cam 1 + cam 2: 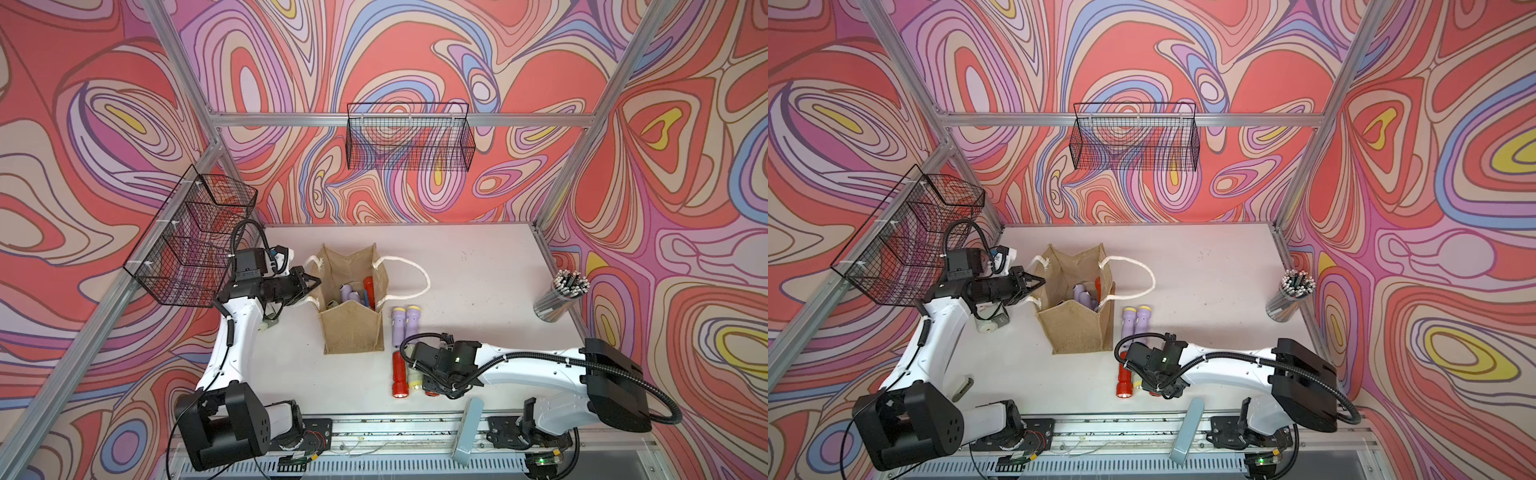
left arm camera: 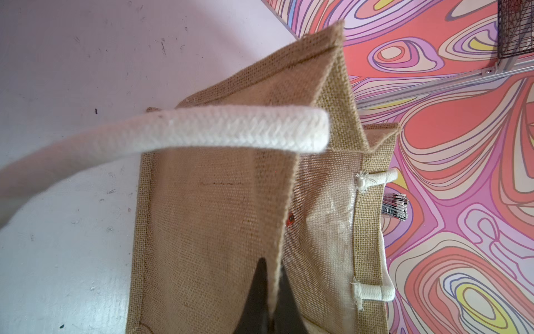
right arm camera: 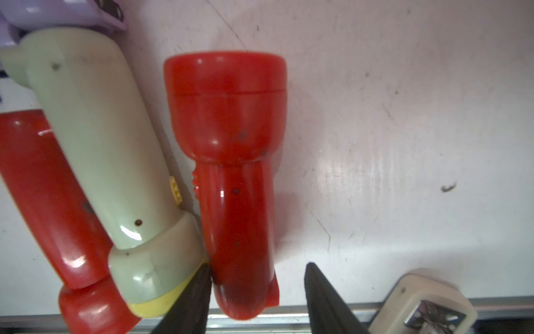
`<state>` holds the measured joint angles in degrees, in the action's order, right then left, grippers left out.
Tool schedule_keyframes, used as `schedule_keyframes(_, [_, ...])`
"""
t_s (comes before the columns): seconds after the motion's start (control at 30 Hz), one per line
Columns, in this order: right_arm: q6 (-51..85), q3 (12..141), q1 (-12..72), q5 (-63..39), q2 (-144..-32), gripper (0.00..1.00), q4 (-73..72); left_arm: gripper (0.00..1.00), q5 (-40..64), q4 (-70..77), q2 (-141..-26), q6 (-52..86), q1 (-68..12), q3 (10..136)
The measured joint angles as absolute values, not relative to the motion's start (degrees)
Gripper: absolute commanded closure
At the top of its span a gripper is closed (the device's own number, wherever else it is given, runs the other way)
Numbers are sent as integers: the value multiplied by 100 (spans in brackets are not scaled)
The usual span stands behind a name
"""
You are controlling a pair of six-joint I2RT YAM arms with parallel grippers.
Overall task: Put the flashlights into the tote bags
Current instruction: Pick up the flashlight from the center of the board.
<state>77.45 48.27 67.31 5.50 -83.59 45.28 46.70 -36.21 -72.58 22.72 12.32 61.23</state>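
Observation:
The tan burlap tote bag (image 1: 351,332) (image 1: 1077,332) stands upright at mid-table, holding lilac (image 1: 347,293), red (image 1: 369,291) and blue flashlights. My left gripper (image 1: 316,284) (image 2: 273,266) is shut on the bag's left rim (image 2: 277,231), burlap pinched between its fingers. Two lilac flashlights (image 1: 405,326) lie right of the bag. Nearer the front lie a red flashlight (image 1: 399,374) (image 3: 43,188), a pale green one (image 1: 414,378) (image 3: 107,144) and another red one (image 3: 231,173). My right gripper (image 1: 430,388) (image 3: 258,264) is open astride this last one's handle, one finger touching it, the other apart.
A clear cup of grey rods (image 1: 561,297) stands at the right edge. Black wire baskets hang on the back wall (image 1: 409,137) and left wall (image 1: 191,237). A grey slab (image 1: 467,428) leans on the front rail. A small pale device (image 1: 992,322) sits under the left arm.

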Motion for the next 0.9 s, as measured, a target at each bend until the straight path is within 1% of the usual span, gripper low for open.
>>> schedule_keyframes(0.23, [7703, 4681, 6731, 360, -8670, 50, 4209, 100, 4670, -3621, -7260, 2272, 1232, 6123])
schedule_keyframes(0.37, [7749, 4506, 6731, 294, -8661, 54, 4163, 100, 4670, -3621, -7262, 2270, 1232, 6123])
schedule_keyframes(0.57, [7758, 4488, 6726, 305, -8661, 62, 4174, 100, 4668, -3621, -7262, 2272, 1232, 6123])
schedule_keyframes(0.8, [7662, 4624, 6722, 318, -8796, 74, 4316, 100, 4668, -3621, -7262, 2268, 1232, 6123])
schedule_keyframes(0.9, [7537, 4847, 6722, 456, -8969, 75, 4598, 100, 4670, -3621, -7262, 2270, 1232, 6123])
